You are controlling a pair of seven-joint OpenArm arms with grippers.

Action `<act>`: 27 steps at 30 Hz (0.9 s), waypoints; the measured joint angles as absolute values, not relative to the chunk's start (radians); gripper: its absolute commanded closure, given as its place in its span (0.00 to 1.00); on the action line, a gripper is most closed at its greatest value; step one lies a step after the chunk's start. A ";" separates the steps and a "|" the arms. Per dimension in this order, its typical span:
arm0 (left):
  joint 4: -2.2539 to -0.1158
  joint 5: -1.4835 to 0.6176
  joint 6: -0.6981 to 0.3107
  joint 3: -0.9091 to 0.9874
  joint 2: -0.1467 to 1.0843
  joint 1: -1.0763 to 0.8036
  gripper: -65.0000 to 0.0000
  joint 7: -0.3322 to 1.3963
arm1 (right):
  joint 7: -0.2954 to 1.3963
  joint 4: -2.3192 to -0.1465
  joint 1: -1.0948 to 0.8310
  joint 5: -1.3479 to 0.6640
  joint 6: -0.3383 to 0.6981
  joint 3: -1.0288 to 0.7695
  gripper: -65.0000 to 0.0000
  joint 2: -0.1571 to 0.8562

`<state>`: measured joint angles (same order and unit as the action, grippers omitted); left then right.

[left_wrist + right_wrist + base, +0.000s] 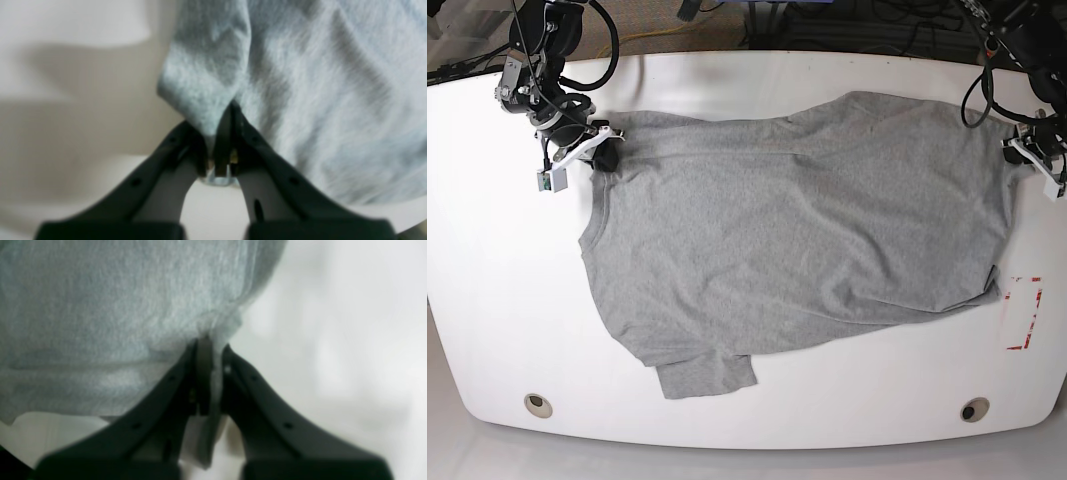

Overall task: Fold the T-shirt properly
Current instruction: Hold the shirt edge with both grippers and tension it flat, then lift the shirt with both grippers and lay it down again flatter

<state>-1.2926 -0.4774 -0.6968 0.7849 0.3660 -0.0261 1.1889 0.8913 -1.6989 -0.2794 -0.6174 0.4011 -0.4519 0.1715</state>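
T-shirt (797, 230) — partly folded, corners held up off table (487, 300). Left gripper (218, 133) pinches cloth at 3 o'clock, right gripper (211, 363) at 10 — first fold is under way.

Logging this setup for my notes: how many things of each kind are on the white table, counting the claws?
T-shirt: 1
Claws: 2, the left claw and the right claw
Red tape rectangle: 1
Round table holes: 2
Total: 6
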 measured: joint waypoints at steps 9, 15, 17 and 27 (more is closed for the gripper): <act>-1.610 -0.434 -0.698 0.717 0.366 -0.147 0.98 1.180 | 0.891 -1.768 -0.337 -0.625 0.404 -0.455 1.00 0.170; -1.711 -0.258 -0.697 0.669 0.315 -0.152 0.99 1.162 | 0.893 -1.781 -0.344 -0.620 0.400 -0.455 1.00 0.171; -1.737 -0.229 -0.697 0.637 0.278 -0.152 0.99 1.115 | 0.891 -1.781 -0.332 -0.621 0.400 -0.455 1.00 0.169; -1.903 0.000 -0.702 0.421 0.131 0.058 1.00 1.069 | 0.895 -1.644 -0.109 -0.615 0.400 -0.453 1.00 0.227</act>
<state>-1.9026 0.0002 -0.7021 0.4213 0.1314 0.0582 1.0695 0.8948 -1.6440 -0.1089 -0.6147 0.4004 -0.4530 0.2268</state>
